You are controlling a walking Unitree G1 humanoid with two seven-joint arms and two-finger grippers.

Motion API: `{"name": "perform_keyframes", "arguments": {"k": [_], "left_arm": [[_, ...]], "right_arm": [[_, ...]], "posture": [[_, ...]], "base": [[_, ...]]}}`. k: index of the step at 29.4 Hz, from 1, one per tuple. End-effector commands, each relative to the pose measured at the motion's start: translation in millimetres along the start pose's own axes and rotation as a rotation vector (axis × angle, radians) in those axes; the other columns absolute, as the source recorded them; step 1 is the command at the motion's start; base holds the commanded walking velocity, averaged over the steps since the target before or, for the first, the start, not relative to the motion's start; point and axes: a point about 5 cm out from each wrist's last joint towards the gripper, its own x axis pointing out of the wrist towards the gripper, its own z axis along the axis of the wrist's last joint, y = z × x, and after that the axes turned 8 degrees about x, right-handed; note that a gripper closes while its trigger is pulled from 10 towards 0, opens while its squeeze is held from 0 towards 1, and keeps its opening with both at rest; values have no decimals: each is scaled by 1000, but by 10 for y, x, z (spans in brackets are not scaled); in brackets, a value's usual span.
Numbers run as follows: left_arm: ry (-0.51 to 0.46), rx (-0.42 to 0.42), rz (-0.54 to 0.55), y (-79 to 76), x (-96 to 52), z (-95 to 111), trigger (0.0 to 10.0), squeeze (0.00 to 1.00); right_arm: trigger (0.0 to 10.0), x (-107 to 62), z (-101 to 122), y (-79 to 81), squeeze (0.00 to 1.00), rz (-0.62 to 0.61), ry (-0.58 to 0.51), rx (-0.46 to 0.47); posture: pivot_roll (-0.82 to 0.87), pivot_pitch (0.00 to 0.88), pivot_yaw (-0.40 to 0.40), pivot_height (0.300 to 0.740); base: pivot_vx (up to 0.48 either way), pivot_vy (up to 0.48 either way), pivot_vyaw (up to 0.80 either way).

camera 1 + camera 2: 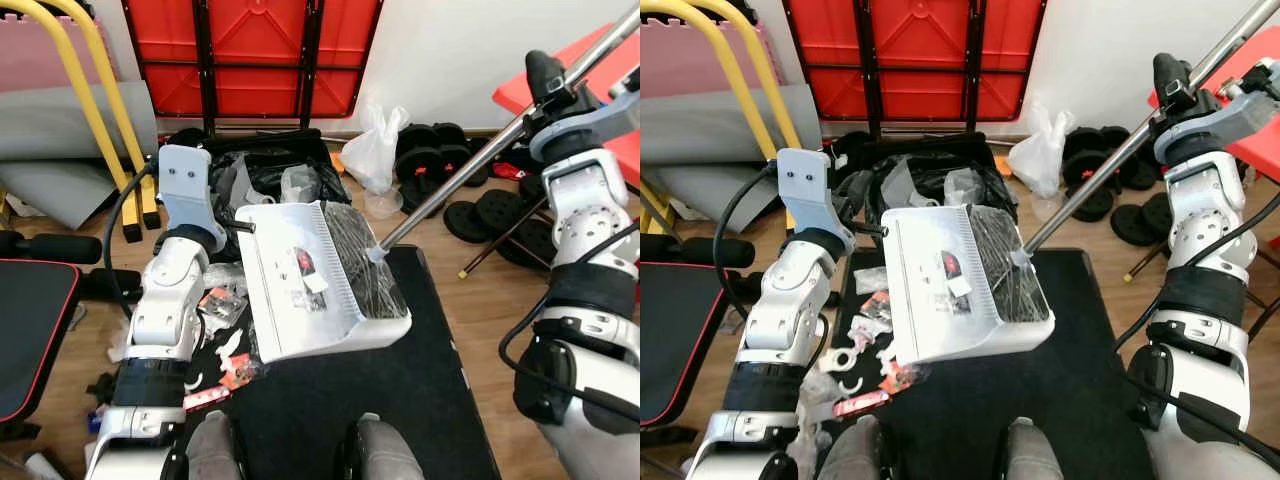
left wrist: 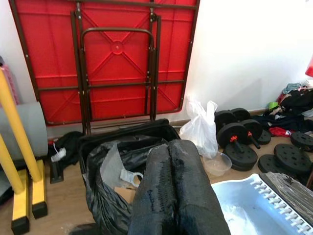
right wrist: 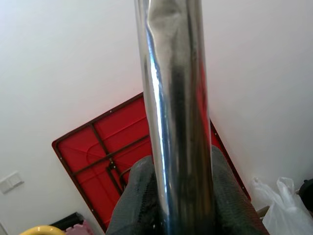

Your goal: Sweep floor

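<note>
at the far left, yellow bars (image 1: 95, 110) are seen against the wall, with a grey mat (image 1: 60, 150) beside them. the left end effector (image 2: 177, 196) is seen with its black fingers pressed together; what they grip, if anything, cannot be told, though the white dustpan (image 1: 300, 285) is held up just past that arm, tilted, above the black floor mat (image 1: 400, 420). an open black bag (image 2: 117, 161) is found behind the dustpan, in front of a folded red table (image 1: 250, 50) leaned on the wall. scraps of litter (image 1: 865, 350) are scattered on the floor below the dustpan's left edge. the broom head (image 1: 365, 265), with dark bristles, is laid inside the dustpan's mouth, and its metal pole (image 1: 480, 155) is run up to the right. a white plastic bag (image 1: 375, 150) and black weight plates (image 1: 470, 180) are set near the wall behind the pole. the right end effector (image 3: 176, 196) is closed around the pole high up, with a finger on each side of it.
</note>
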Motion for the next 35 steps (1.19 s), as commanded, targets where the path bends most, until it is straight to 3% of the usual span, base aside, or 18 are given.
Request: {"name": "perform_keyframes", "arguments": {"k": [1, 13, 22, 35], "left_arm": [[24, 7, 25, -16, -12, -59, 10000, 0], [37, 39, 25, -21, -42, -120, 10000, 0], [83, 67, 2, -33, -216, -312, 10000, 0], [98, 55, 22, 76, -355, -364, 10000, 0]], "right_arm": [[10000, 1, 114, 44, 0, 23, -65, -5], [10000, -42, -83, 50, 0, 23, -7, -3], [10000, -237, -357, -1, 0, 4, 77, -3], [10000, -442, -275, -185, 0, -100, 44, -7]], "posture": [[-168, 51, -144, 724], [-168, 52, -147, 740], [-164, 49, -148, 740], [-167, 60, -143, 740]], "base": [[0, 0, 0], [0, 0, 0], [0, 0, 0], [0, 0, 0]]}}
